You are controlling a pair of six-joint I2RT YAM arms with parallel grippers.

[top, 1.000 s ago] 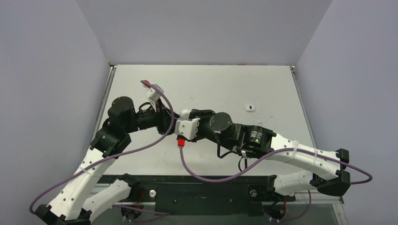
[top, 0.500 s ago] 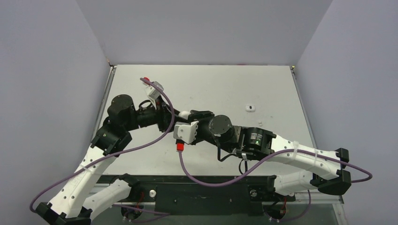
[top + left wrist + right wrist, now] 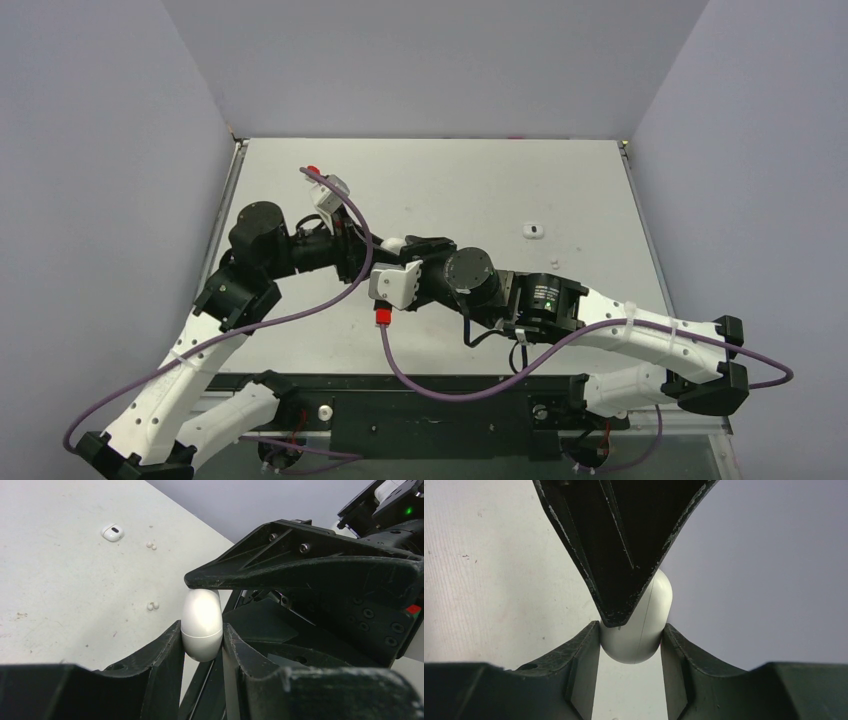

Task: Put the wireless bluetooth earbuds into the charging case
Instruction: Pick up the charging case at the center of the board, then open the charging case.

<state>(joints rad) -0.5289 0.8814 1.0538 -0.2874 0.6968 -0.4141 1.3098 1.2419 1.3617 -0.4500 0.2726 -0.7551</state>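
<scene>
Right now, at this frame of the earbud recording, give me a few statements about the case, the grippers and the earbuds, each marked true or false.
1. The charging case sits pinched between the fingers of the right gripper. True.
2. The case's lid stands open, with the dark sockets showing. False: the lid is shut, and only a thin seam runs around the white shell.
3. An earbud lies on the table, apart from both grippers. True.
4. The left gripper hangs well away from the case. False: its fingers flank the case on both sides and press against it.
5. The earbud on the table is black. False: it is white with a small dark spot.
</scene>
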